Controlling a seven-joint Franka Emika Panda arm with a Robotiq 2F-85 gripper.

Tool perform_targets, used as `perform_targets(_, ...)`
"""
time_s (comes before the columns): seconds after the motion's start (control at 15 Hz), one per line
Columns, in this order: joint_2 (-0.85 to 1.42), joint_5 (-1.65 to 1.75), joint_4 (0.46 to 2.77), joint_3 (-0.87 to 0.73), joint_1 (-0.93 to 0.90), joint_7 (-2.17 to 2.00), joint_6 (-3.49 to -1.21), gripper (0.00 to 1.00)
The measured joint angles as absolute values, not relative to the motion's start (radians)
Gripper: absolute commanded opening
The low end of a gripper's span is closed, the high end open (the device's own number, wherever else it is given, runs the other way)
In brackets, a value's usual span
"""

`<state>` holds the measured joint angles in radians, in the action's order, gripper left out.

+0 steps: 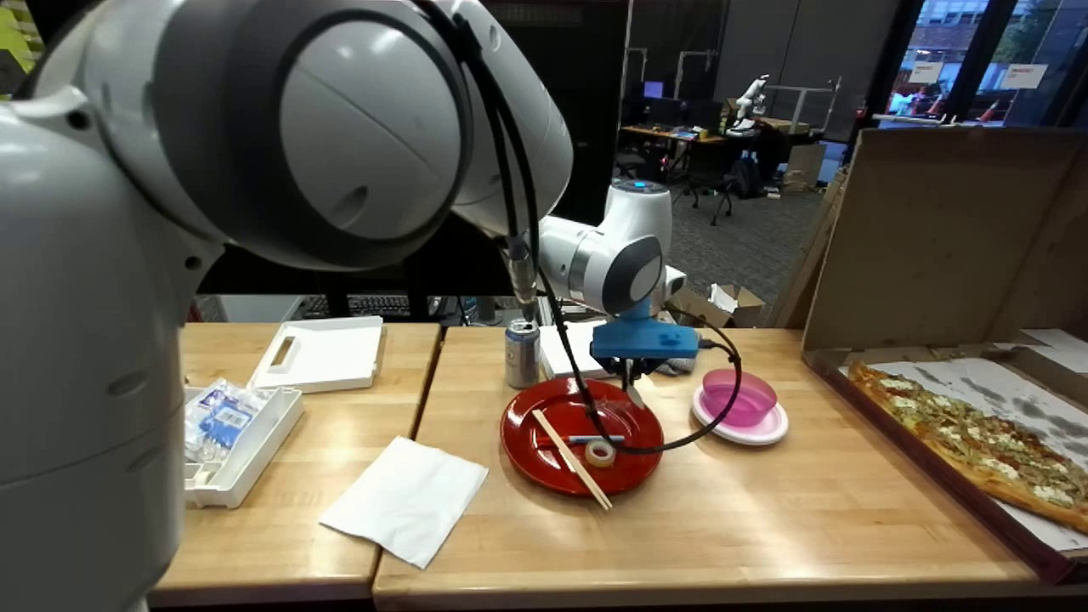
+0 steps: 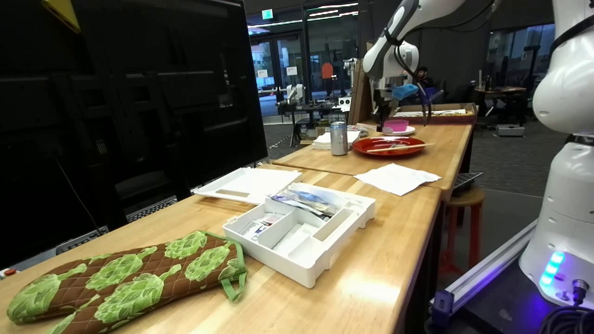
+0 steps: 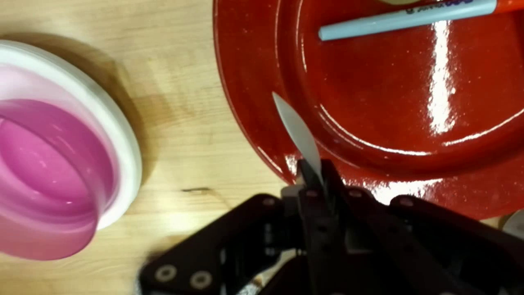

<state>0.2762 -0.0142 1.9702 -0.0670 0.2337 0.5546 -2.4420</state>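
Holding a utensil [image 3: 300,131] in the tool [image 3: 314,166], pinched tight, out over the rim of the red plate [image 3: 254,73]. Can't tell if spoon or knife tbh. Also seeing chopsticks [image 1: 572,460], tape [image 1: 601,464] and a pen [image 3: 409,20] on that plate, plus a bowl [image 3: 88,141] nearby.

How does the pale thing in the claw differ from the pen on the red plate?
The pale thing is held in the claw; the pen lies on the red plate. The pale thing is whitish; the pen, light blue and red. In the wrist view, the pale thing is pointed; the pen's blue end is blunt. Both look slender there.
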Motion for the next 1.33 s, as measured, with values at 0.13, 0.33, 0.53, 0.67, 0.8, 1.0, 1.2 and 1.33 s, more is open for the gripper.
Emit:
perform_targets(0.13, 0.238, -0.057, 1.984, -0.073, 0.253, 0.549, -2.471, 0.01)
perform_targets(0.33, 0.184, -0.124, 1.997, -0.092, 0.277, 0.521, -2.509, 0.01)
perform_targets(0.53, 0.153, -0.187, 1.990, -0.119, 0.290, 0.476, -2.525, 0.01)
perform_targets(0.67, 0.151, -0.226, 1.975, -0.134, 0.291, 0.438, -2.536, 0.01)
perform_targets(0.8, 0.157, -0.236, 1.961, -0.140, 0.290, 0.375, -2.552, 0.01)
perform_targets(1.0, 0.191, -0.177, 1.944, -0.153, 0.271, 0.179, -2.620, 0.01)
perform_targets(1.2, 0.250, -0.049, 1.919, -0.194, 0.230, -0.060, -2.699, 0.01)
perform_targets(1.33, 0.284, 0.049, 1.898, -0.242, 0.192, -0.217, -2.729, 0.01)
